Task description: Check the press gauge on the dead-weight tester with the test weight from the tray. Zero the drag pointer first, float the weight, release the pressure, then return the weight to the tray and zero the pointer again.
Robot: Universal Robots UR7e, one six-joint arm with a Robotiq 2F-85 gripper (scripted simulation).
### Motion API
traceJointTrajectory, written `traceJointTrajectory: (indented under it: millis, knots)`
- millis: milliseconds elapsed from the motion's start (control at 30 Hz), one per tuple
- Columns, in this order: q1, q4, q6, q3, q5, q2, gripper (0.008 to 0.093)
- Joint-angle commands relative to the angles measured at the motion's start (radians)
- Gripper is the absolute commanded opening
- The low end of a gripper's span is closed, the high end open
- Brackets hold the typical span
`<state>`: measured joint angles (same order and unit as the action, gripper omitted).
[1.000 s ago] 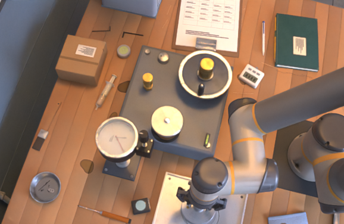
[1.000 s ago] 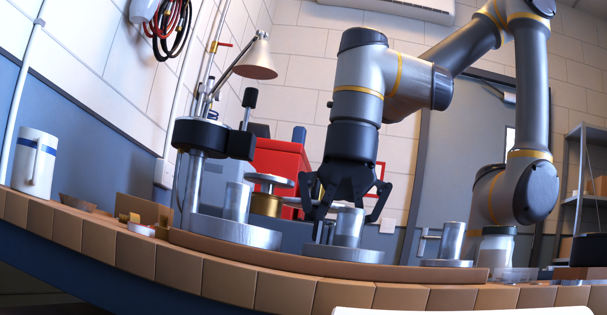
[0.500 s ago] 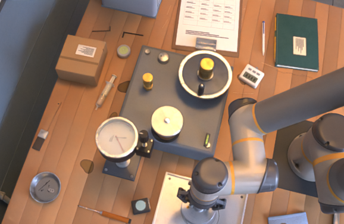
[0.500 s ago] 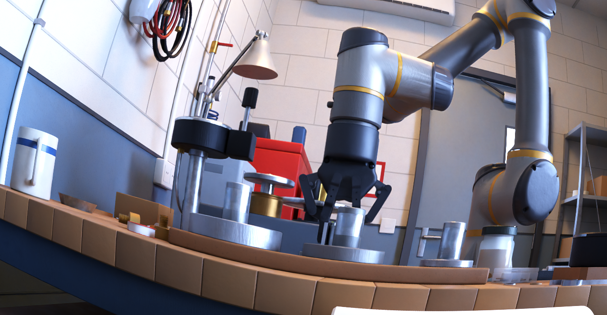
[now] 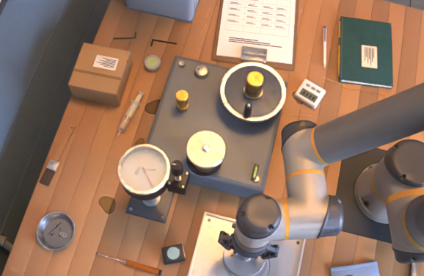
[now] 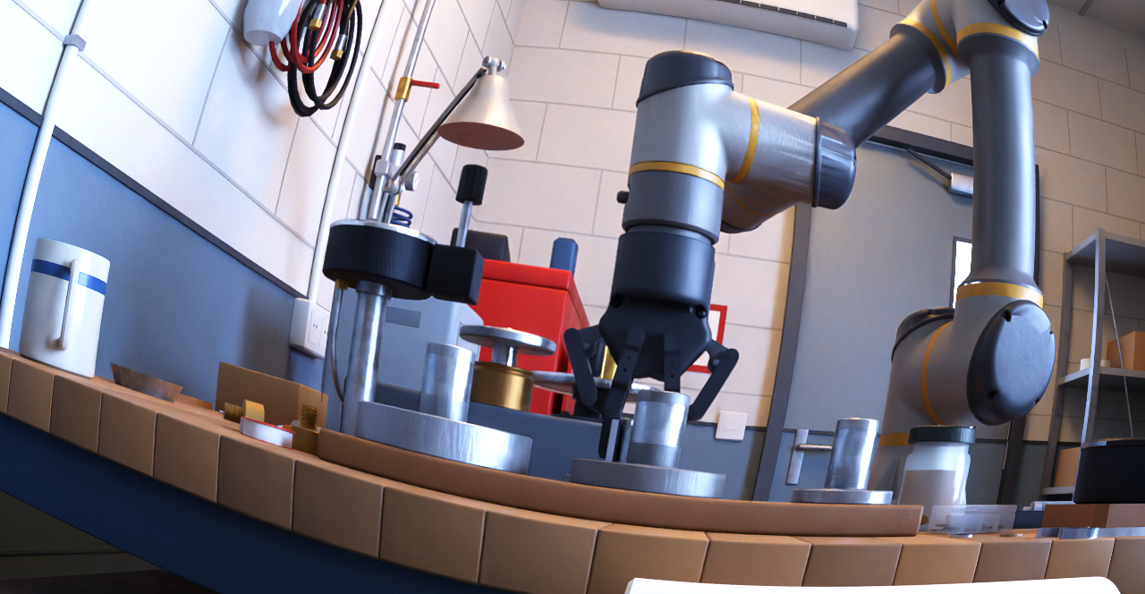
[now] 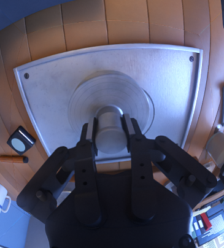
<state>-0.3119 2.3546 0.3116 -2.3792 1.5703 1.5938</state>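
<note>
The test weight (image 7: pixel 110 107), a steel disc with an upright central stem (image 6: pixel 655 427), sits on the pale metal tray (image 7: pixel 110 98) at the bench's near edge, and its stem is clamped in my gripper (image 7: pixel 110 129), which reaches straight down over it. In the side camera my wrist covers the weight (image 5: pixel 244 264). Behind the tray stands the grey dead-weight tester (image 5: pixel 218 124) with its round steel piston platform (image 5: pixel 206 150), a brass-hubbed handwheel (image 5: pixel 253 91) and a small brass valve knob (image 5: pixel 182 99). The press gauge (image 5: pixel 144 170) stands left of the tester with a black reset knob (image 5: pixel 177 169) beside it.
A round steel dish (image 5: pixel 55 230) lies at the bench's near left corner, with a cardboard box (image 5: pixel 100 73), a syringe (image 5: pixel 130 112), a screwdriver (image 5: pixel 130 263) and a small black block (image 5: pixel 173 253) around the tester. A clipboard (image 5: pixel 256 29), a timer (image 5: pixel 309 93) and a green book (image 5: pixel 365 51) lie beyond.
</note>
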Motion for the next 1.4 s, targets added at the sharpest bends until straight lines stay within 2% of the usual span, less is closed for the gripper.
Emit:
traceJointTrajectory:
  millis: [0,800,1000,1200,1367]
  knots:
    - [0.0,0.0,0.0,0.002,0.001,0.001,0.008]
    - [0.0,-0.092,0.0,0.039,0.001,0.062,0.008]
    - [0.0,-0.22,0.0,0.1,0.001,0.134,0.008]
    - [0.0,-0.403,0.0,0.206,0.001,0.211,0.008]
    - [0.0,-0.521,0.0,0.289,0.001,0.245,0.008]
